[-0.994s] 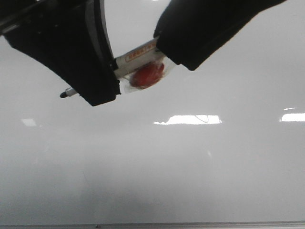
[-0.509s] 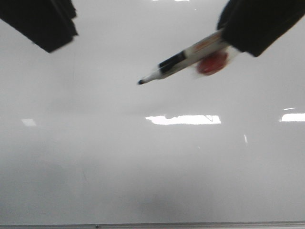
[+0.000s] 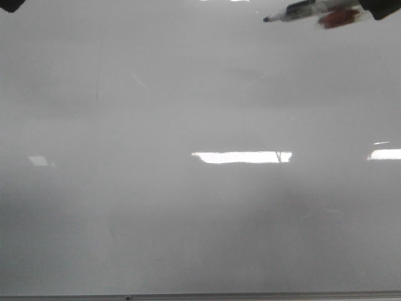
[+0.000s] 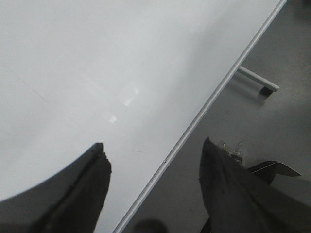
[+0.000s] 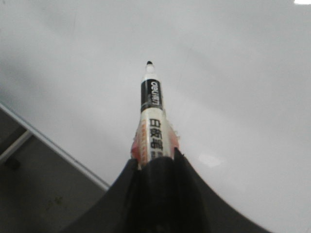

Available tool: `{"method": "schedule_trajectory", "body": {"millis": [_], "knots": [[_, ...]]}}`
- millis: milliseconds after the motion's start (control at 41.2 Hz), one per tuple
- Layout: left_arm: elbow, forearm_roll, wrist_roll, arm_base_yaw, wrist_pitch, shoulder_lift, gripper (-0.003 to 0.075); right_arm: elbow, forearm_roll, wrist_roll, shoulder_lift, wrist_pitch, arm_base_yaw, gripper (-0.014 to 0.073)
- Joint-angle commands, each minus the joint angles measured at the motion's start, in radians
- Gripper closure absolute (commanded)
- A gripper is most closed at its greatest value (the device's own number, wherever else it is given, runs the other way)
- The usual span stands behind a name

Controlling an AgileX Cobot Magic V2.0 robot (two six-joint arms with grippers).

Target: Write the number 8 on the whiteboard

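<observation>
- The whiteboard (image 3: pixel 200 207) filled the front view, a glossy pale grey-white surface with a thin metal edge along its bottom.
- Bright rectangular light reflections lay on the whiteboard: a long one near its middle, a shorter one toward its right edge, a faint small one toward its left edge.
- No drawn figure could be made out on the whiteboard; only a few faint thin scratches or streaks showed, and the number 8 was not visible in any view.
- A marker (image 3: pixel 310 10) appeared at the whiteboard's upper right corner in the front view, lying nearly level, its dark tip pointing toward the whiteboard's centre.
- A blurred red patch showed just beside the marker's barrel, on the side away from the tip; what it was could not be told.
- The right claw (image 5: pixel 155 162) was closed around the marker (image 5: pixel 152 121), the white barrel with black band and printed lettering sticking out from between its dark fingers, tip bare and uncapped.
- The marker tip was held clear of the whiteboard (image 5: pixel 233 87).
- The left claw (image 4: pixel 153 160) stood open, nothing between its two dark fingers, which were spread well apart.
- Between those fingers ran the whiteboard's (image 4: pixel 97 58) metal edge, with a grey floor beyond it.
- No containers showed in any view.
</observation>
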Motion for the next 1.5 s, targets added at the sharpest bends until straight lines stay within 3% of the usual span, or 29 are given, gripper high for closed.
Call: {"method": "schedule_trajectory", "body": {"millis": [0,218,582,800,1018,1188,1333,1479], "knots": [[-0.024,-0.036,-0.01,0.002,-0.06,-0.019,0.0312,-0.052,0.018,0.009,0.024,-0.129,-0.023,0.0661],[-0.024,-0.036,-0.01,0.002,-0.06,-0.019,0.0312,-0.196,0.013,0.0,0.164,-0.007,-0.09,0.0661],[-0.024,-0.036,-0.01,0.002,-0.06,-0.019,0.0312,-0.255,0.013,-0.017,0.322,-0.12,-0.09,0.0661],[-0.024,-0.036,-0.01,0.002,-0.062,-0.019,0.0312,-0.357,0.001,-0.045,0.446,-0.044,-0.037,0.0661],[-0.024,-0.034,-0.01,0.002,-0.067,-0.019,0.0312,-0.237,-0.054,0.006,0.395,-0.017,-0.091,0.0654],[-0.024,-0.034,-0.01,0.002,-0.095,-0.019,0.0312,-0.091,-0.022,0.006,0.373,-0.127,-0.041,0.0654],[-0.024,-0.034,-0.01,0.002,-0.095,-0.019,0.0312,-0.118,-0.001,0.006,0.423,-0.209,0.027,0.0654],[-0.024,-0.034,-0.01,0.002,-0.083,-0.019,0.0312,-0.213,-0.004,0.006,0.439,-0.169,-0.002,0.0654]]}}
